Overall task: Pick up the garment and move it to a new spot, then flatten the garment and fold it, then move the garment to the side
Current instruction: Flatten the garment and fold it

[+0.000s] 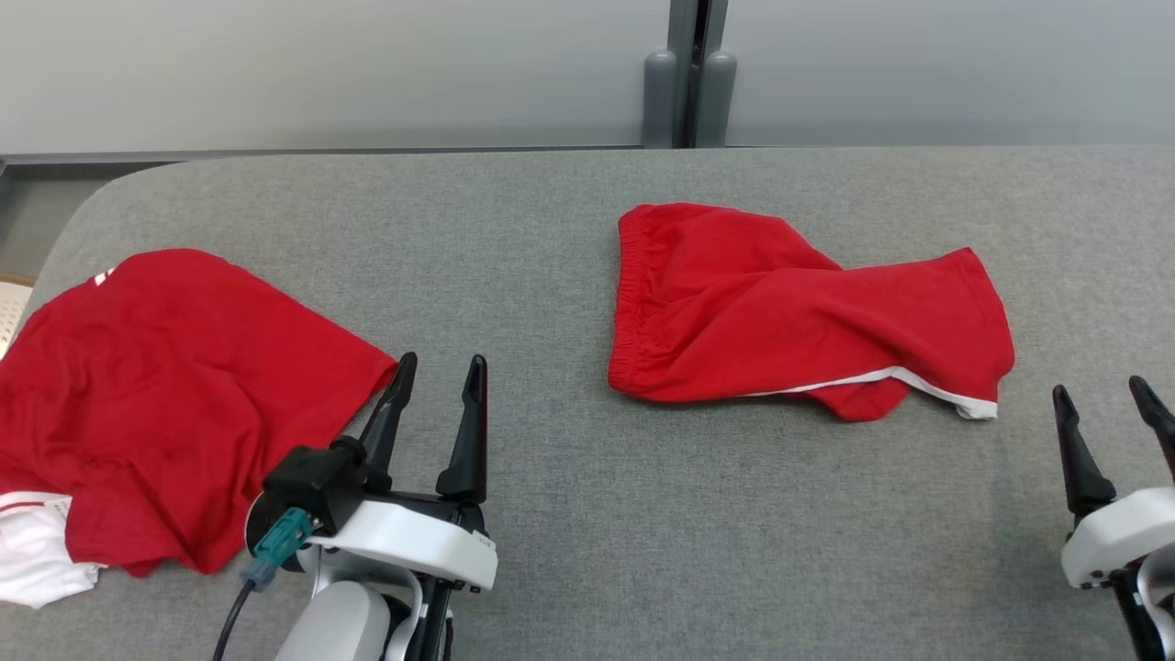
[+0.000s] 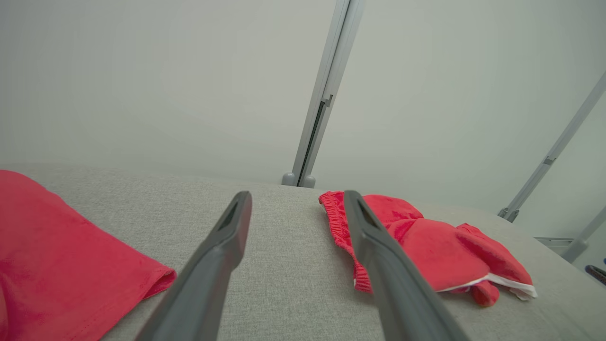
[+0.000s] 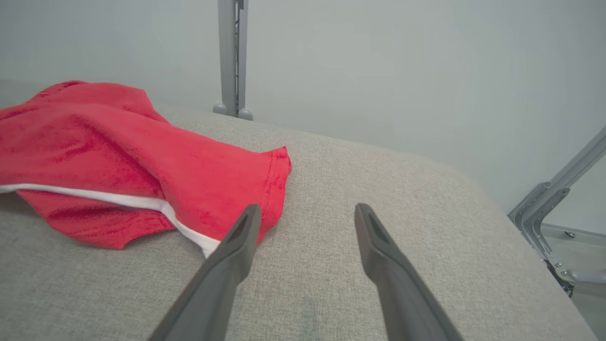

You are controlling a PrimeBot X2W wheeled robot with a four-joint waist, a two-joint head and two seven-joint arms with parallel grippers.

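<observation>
A crumpled red garment (image 1: 789,303), shorts with an elastic waistband and white trim, lies on the grey padded table (image 1: 587,532) right of centre. My right gripper (image 1: 1100,386) stands open at the lower right, just right of the shorts' white-trimmed hem and apart from it. In the right wrist view the shorts (image 3: 118,156) lie left of my open right gripper (image 3: 307,206). My left gripper (image 1: 442,360) is open at the lower left, holding nothing. In the left wrist view the shorts (image 2: 426,241) show partly behind the right finger of my left gripper (image 2: 297,194).
A second red garment (image 1: 156,386) with a white part lies spread at the table's left edge, its corner touching near my left fingers. A grey wall with a vertical post (image 1: 688,73) stands behind the table. The table's right edge drops off beside a metal frame (image 3: 549,213).
</observation>
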